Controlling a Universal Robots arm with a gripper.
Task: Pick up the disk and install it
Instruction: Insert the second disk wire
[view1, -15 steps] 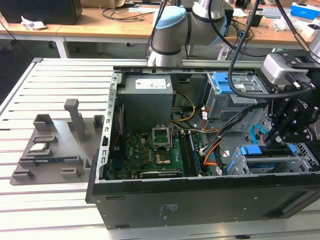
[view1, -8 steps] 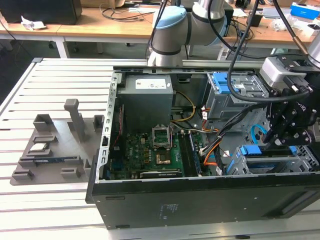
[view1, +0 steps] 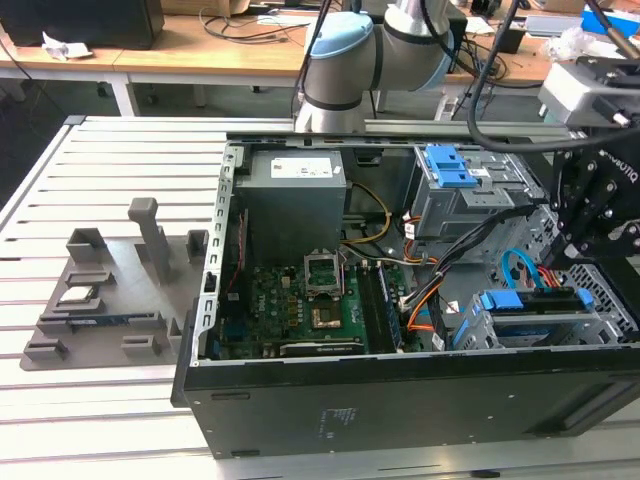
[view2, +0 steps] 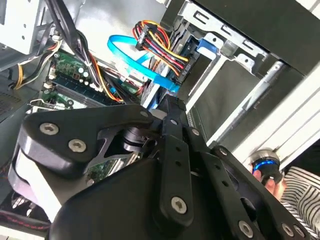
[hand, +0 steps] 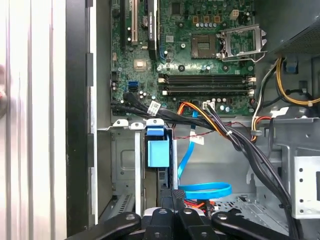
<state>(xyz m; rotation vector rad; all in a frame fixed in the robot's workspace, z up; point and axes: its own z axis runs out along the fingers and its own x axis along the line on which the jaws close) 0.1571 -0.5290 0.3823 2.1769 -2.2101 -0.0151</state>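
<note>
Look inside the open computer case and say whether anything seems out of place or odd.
The processor socket on the motherboard sits empty with its retaining frame flipped open, and the memory slots beside it are bare. Nothing looks spilled or broken.

The blue-framed disk (view1: 530, 300) stands on edge inside its metal bay.

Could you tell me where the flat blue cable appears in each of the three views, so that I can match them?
Exterior view: the flat blue cable loops inside the case, toward the exterior view's right, just above the drive cage.
Second wrist view: it arcs beside the red-and-yellow wire bundle.
First wrist view: it curls over the case floor.
Shared landmark: the green motherboard.
</note>
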